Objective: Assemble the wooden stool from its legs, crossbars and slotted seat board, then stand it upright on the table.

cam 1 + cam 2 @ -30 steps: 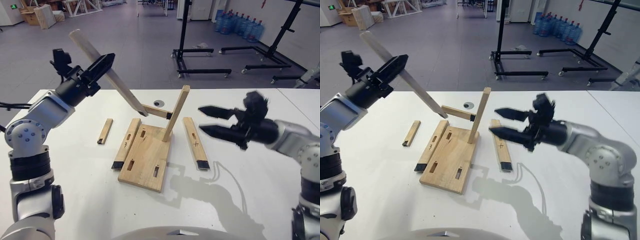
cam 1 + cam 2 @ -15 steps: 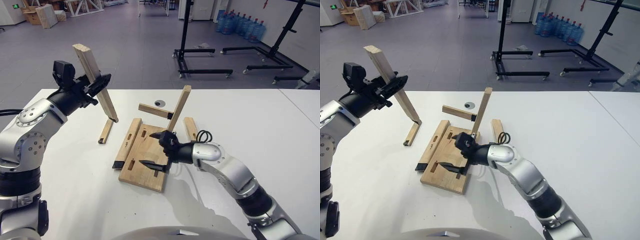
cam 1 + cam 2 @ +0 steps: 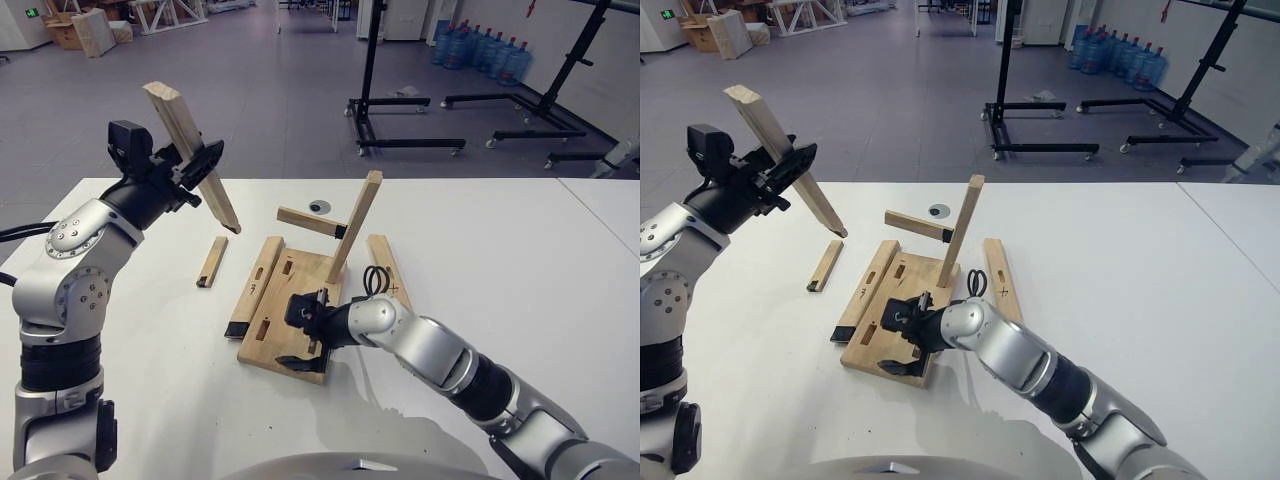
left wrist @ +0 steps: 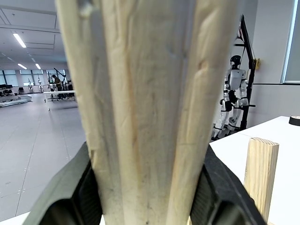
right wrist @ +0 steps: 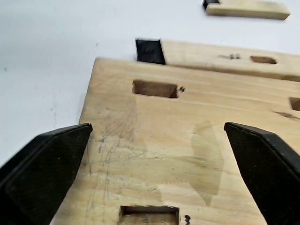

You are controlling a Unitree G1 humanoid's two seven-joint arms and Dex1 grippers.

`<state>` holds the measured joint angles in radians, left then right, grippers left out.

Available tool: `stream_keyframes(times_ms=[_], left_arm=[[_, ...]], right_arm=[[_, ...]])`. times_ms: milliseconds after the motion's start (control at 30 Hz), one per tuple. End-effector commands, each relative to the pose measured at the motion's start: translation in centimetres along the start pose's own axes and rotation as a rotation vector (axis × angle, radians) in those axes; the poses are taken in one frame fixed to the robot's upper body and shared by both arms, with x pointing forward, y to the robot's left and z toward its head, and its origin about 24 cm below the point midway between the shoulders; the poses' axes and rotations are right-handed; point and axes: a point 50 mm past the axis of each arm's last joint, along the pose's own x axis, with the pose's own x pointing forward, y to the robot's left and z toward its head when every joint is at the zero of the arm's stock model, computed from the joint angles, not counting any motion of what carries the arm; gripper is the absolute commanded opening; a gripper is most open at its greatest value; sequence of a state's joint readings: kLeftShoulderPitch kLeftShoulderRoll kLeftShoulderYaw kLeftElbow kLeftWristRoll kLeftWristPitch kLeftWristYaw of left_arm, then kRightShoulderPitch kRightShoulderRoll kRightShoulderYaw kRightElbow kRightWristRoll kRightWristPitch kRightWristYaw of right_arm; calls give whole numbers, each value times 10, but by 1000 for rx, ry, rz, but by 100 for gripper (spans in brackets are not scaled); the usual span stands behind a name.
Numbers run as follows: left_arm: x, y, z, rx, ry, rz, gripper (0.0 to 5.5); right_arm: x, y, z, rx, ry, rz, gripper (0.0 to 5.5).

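Hovering spread over the seat board (image 3: 288, 287), right gripper (image 3: 303, 335) points down at it; left gripper (image 3: 195, 170) pinches a raised leg (image 3: 218, 203)

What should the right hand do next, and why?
Probably lower the open right hand and close on the near edge of the seat board to steady it: it is poised there, while the left hand holds a leg aloft.

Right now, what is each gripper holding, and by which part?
The left gripper clamps a wooden leg around its middle; the right gripper, open over the seat board, holds nothing.
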<state>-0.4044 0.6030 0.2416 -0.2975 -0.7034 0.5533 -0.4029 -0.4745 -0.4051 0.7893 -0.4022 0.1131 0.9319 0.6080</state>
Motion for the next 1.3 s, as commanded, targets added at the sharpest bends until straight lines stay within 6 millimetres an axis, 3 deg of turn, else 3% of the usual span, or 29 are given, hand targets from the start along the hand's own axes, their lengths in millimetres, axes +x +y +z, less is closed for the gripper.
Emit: stream_keyframes(times_ms=[33,267,433,567,667,833,933,1033,1167,1300], left_arm=[[3,0,2,11,-21,-5,202],[5,-6,-3,3,-20,-10,202],[2,-4,-4,-9,-14,2,202],[0,-4,-7,-24,1,11,202],[3,-4,-10,-69,27,8,202],[5,-8,-15,-91,61,-23,202],[6,-5,-9,-78,2,1,202],[2,-3,-9,-143,-53,-35,202],[-7,1,-21,-375,-43,-123,202],[1,0,-42,-587,-10,-226,202]], right_arm=[[-3,-2,-11,-86,84,-7,519],[-17,1,-31,-131,213,63,519],[-50,-6,-59,-97,362,70,519],[-71,-13,-66,-89,403,54,519],[-76,-19,-60,-68,379,25,519],[-82,-38,-34,-48,276,-89,519],[-88,-52,-16,-37,205,-164,519],[-99,-60,-11,-28,192,-212,519],[-125,-71,-8,23,149,-281,519],[-139,-82,-15,121,28,-355,519]])
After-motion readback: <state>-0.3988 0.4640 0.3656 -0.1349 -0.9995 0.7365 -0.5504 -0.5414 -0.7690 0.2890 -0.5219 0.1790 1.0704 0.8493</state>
